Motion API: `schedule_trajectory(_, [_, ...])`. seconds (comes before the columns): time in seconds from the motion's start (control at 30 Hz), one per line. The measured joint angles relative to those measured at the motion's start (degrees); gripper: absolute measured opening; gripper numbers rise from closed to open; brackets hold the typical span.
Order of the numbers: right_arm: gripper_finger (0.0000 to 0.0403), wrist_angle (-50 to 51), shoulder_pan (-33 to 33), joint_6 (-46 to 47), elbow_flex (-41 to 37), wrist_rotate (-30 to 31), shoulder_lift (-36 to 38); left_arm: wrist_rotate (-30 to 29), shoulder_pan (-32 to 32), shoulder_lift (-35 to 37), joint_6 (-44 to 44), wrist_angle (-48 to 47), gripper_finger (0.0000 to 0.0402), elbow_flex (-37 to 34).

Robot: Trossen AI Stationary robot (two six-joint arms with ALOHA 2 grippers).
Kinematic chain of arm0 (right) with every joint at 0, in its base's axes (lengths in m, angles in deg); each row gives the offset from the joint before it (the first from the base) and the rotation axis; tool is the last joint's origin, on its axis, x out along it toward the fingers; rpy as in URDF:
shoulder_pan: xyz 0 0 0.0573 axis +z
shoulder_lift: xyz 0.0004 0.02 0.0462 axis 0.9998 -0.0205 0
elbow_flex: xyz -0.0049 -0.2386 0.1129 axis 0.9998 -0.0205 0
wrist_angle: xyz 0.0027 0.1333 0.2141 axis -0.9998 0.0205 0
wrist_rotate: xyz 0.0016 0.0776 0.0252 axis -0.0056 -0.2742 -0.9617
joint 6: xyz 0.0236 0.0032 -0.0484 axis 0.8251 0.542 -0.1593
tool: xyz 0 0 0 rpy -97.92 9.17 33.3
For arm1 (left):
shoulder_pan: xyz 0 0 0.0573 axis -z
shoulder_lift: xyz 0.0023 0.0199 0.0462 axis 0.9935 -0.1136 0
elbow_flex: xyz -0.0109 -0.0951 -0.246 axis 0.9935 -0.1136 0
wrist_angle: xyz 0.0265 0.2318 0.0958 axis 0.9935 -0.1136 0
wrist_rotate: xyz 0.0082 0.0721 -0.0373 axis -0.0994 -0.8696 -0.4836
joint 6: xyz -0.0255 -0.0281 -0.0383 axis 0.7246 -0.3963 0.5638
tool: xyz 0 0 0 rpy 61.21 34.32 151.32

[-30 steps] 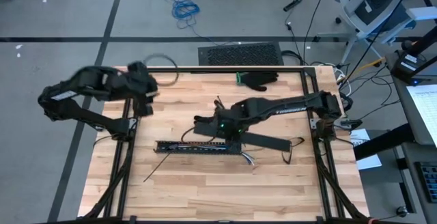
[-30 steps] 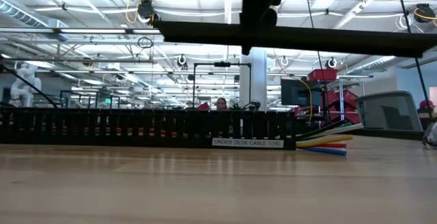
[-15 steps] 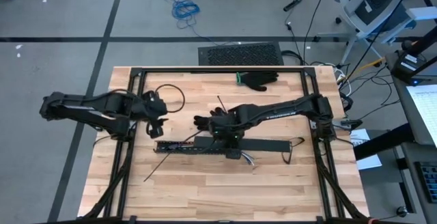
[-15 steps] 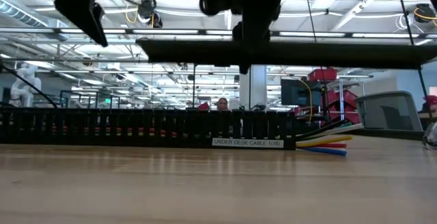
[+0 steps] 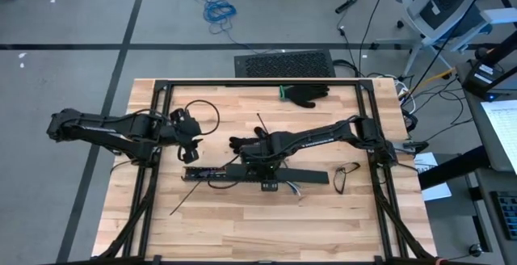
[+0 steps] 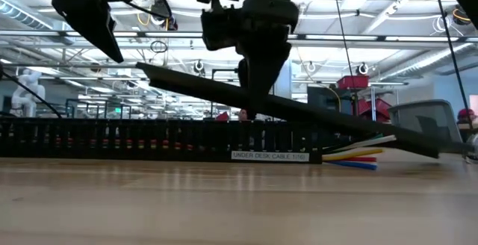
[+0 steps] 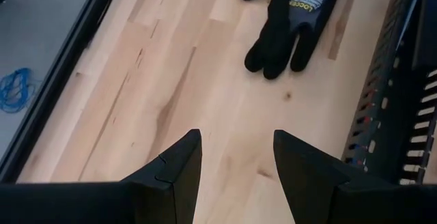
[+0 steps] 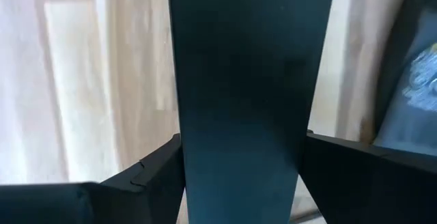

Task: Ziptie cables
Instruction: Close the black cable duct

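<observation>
The cables lie in a long black slotted channel (image 5: 230, 174) on the table; their coloured ends (image 6: 358, 157) stick out of its right end (image 5: 292, 188). My right gripper (image 5: 264, 168) stands above the channel, shut on a long flat black cover strip (image 6: 336, 122). The strip slants, its left end high and its right end (image 6: 433, 149) down near the table. My left gripper (image 7: 235, 166) hangs open with nothing between its fingers over bare wood by the channel's left end (image 5: 191, 145). My right gripper pinches the cover strip across its width, one finger on each long edge (image 8: 179, 162). The fingers come from above, pointing down, and lie across the strip near its middle (image 6: 258, 99). The strip hangs tilted above the channel; whether its low right end touches the table I cannot tell.
One black glove (image 5: 242, 145) lies just behind the channel, another (image 5: 307, 95) at the far edge. A pair of black glasses lies at the right (image 5: 346, 176); a straight black zip tie lies near the front left.
My left gripper has swung down from high at the far left to well above the table by the channel's left end. My right gripper has sunk toward the channel and shifted left with the strip, which was level and now tilts with its right end down.
</observation>
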Motion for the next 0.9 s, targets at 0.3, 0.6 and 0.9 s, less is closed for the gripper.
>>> schedule_trajectory(0.3, [0.0246, -0.1, -0.1, -0.2, 0.0, 1.1, 0.1, -1.2, 0.0, 0.0, 0.0, 0.1, 0.0177, 0.0])
schedule_trajectory(0.6, [0.0247, -1.4, -0.1, -0.4, 0.0, 0.2, 0.2, -1.2, 0.0, 0.0, 0.1, 0.1, 0.0177, 0.0])
schedule_trajectory(0.9, [0.0243, -1.5, -0.1, -0.4, 0.0, 0.2, 0.2, -1.2, 0.0, 0.0, 1.5, 0.6, 0.0177, 0.0])
